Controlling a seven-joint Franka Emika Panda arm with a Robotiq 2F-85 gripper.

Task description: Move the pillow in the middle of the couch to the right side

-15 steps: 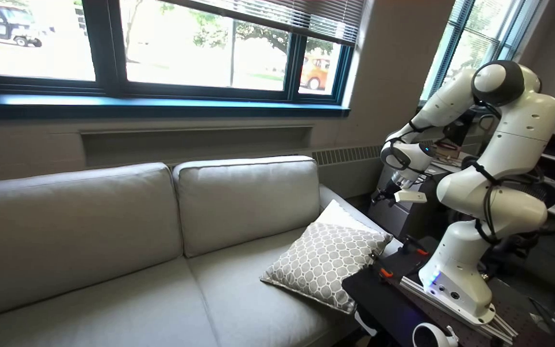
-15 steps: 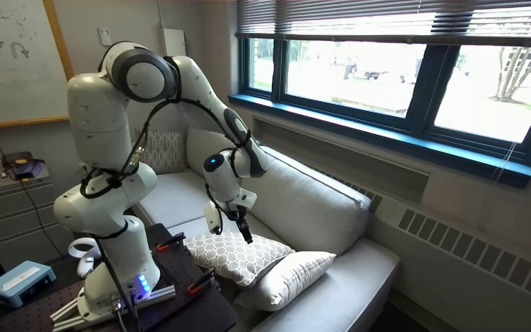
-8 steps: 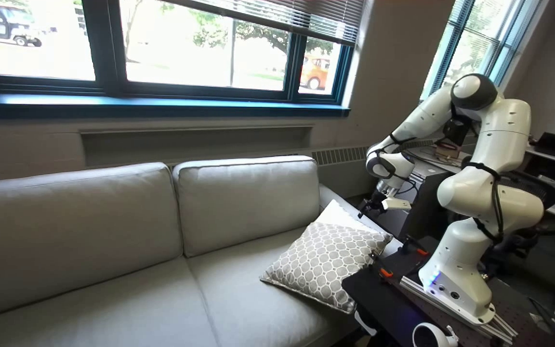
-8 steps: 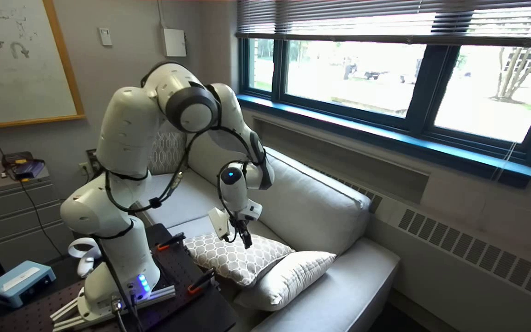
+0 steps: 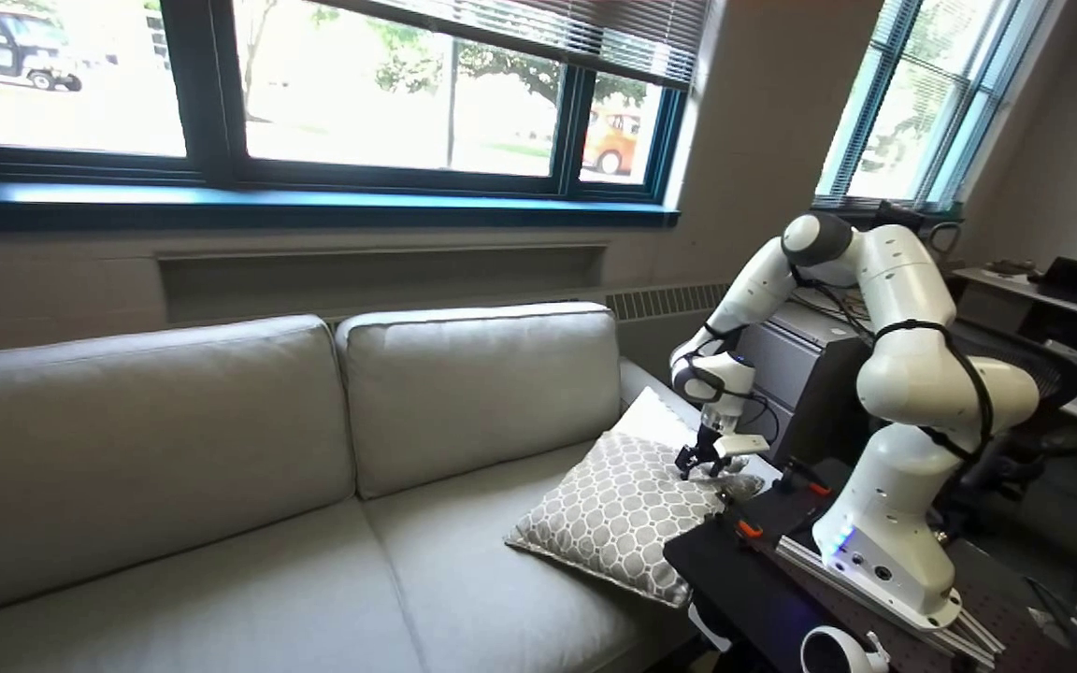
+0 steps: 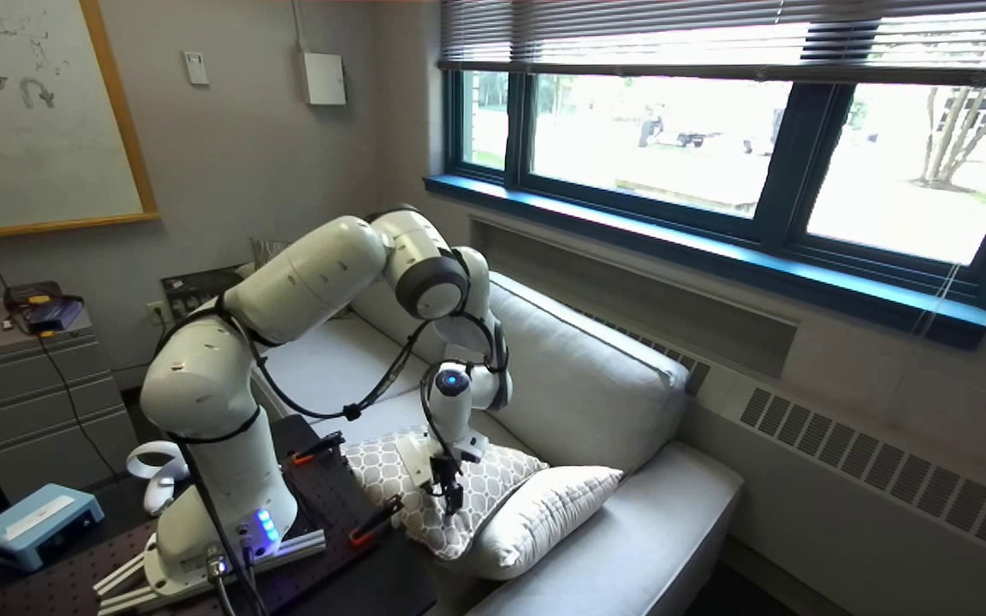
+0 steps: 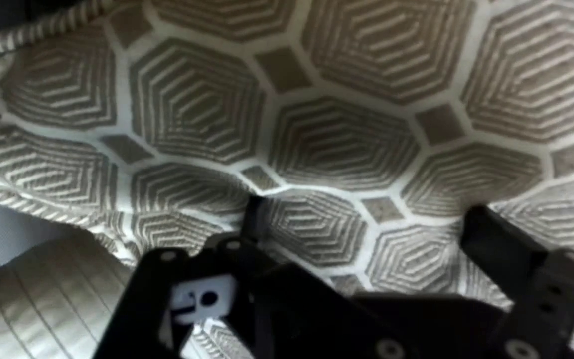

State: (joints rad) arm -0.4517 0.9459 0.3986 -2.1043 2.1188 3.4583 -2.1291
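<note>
- On the couch (image 5: 478,402), toward its arm end: patterned pillow (image 5: 613,514), lying tilted, one edge up against the white pillow (image 6: 544,522).
- Facing the couch, that spot is already near the right end, so whatever shift remains is probably small.
- Hand (image 7: 365,214): fingers well apart, nothing clamped; tips look pressed into the patterned cloth near the corner by the white pillow.
- Step, best guess: getting a grip, maybe just a nudge.
- To do it well: press just enough to raise a fold between the fingers, then close. Shallow pinch on the plump face will likely slip; corner or piped edge should hold better.
- Keep fingers off the white pillow, else both may travel together.
- Counter (image 5: 735,584) with its clamps (image 6: 373,524) is right beside; lift a little before going sideways, cloth could snag.
- Once placed, open fully, back out straight up.
</note>
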